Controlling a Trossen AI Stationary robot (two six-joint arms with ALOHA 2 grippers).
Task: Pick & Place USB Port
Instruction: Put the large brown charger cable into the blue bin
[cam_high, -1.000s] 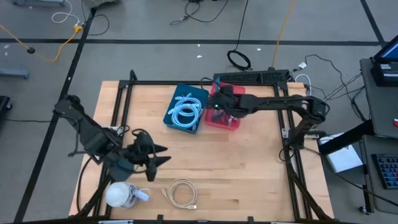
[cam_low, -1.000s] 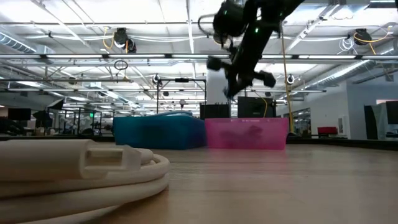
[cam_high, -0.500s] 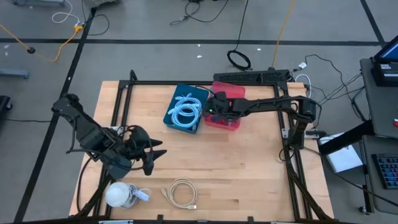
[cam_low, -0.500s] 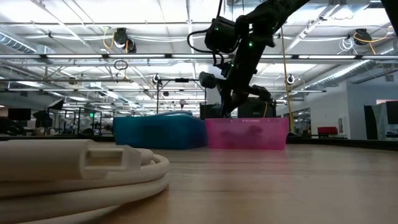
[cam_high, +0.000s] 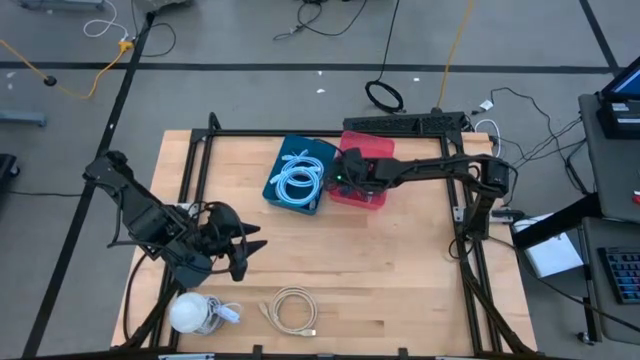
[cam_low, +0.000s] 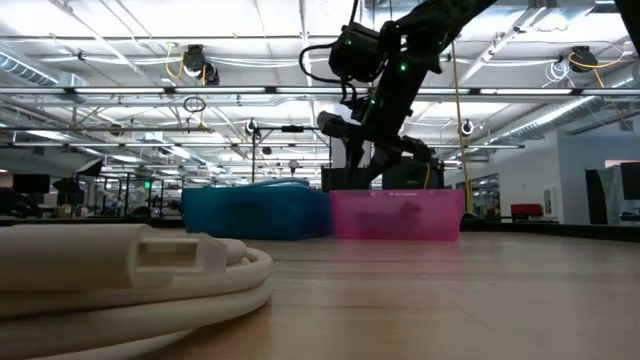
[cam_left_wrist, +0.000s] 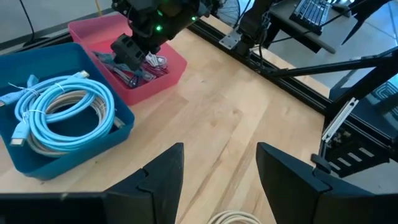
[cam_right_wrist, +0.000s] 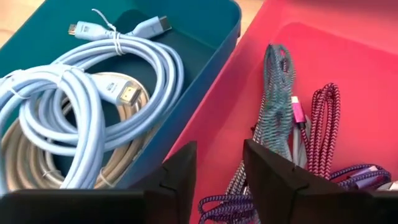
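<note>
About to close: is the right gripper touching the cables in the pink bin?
Apart. In the right wrist view the open right gripper hangs above the cables.

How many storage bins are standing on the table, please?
2. The blue bin sits near the table's far edge, holding coiled cables. The pink bin stands right beside it, with the right end effector above it. None seems hidden.

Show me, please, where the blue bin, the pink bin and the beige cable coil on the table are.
blue bin (cam_high: 286, 150): high view, bare floor near its rim.
pink bin (cam_high: 372, 146): high view, far wall.
beige cable coil (cam_high: 293, 309): high view, on its loops.
</note>
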